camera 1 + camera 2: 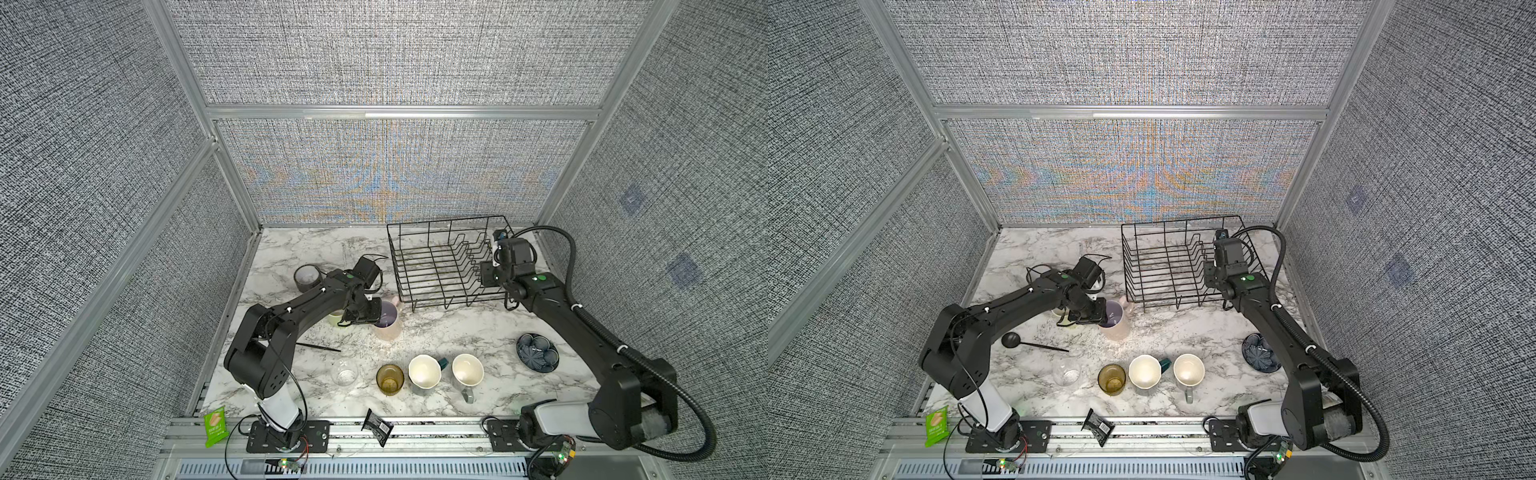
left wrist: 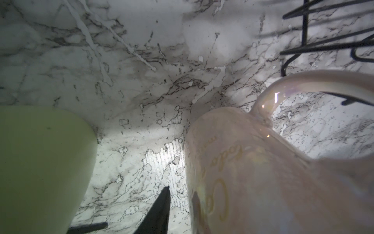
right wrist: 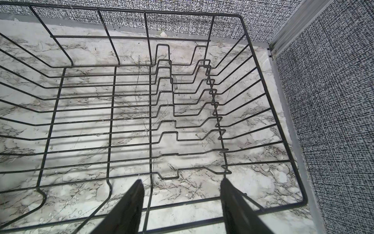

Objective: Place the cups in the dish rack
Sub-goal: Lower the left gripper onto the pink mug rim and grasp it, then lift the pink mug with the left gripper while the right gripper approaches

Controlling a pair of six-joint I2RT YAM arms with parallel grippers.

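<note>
Clearly, the first pickup is in hand: the marble table (image 1: 457, 328) carries all seven cups, and the dish rack (image 1: 436, 266), right of centre in both top views, is empty. Over the right side of the rack hangs the right gripper (image 3: 181, 181), its fingers spread and holding nothing.

The left gripper (image 1: 376, 316) is at the rim of the tall pink mug (image 1: 390, 328), which stands upright just lower left of the rack's corner. One finger (image 2: 162, 210) shows outside the mug wall. The other is hidden, but they do not pinch yet.

The light green mug (image 2: 40, 162) stands close beside the pink one. I judge that the next move calls for a firm pinch, then a straight lift over the rack's raised side.

The grey mug (image 1: 467, 372), teal mug (image 1: 424, 372), amber glass tumbler (image 1: 390, 378) and small clear glass (image 1: 345, 372) stand in a row at lower middle.
</note>
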